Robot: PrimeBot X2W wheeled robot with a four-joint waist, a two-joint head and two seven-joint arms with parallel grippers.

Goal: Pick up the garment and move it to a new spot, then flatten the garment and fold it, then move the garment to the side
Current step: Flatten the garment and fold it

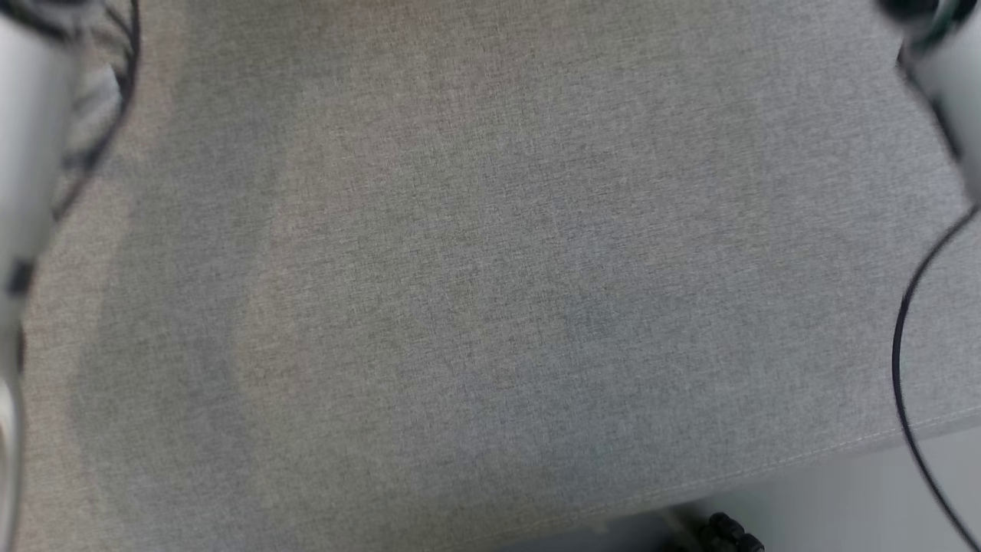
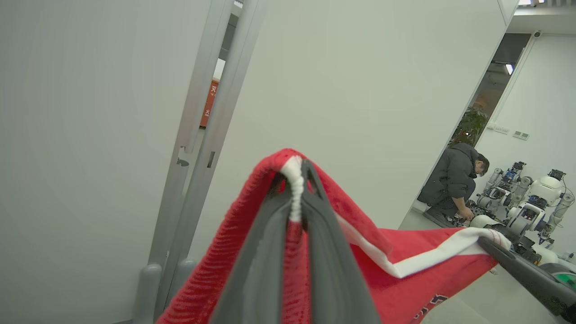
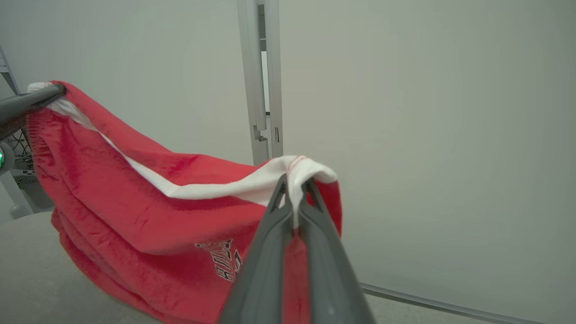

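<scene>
Surface [image 1: 490, 276] of grey fabric spans the head frame. Red garment [image 3: 148, 225] with white trim sags left of centre, stretched between both hands. Left hand [image 2: 296, 176] and right hand [image 3: 295, 185] are each clamped on its trim, mid-frame.

Grey fabric surface [image 1: 490, 276], pale wall panels [image 2: 360, 90], metal post [image 3: 249, 67] between them.
</scene>
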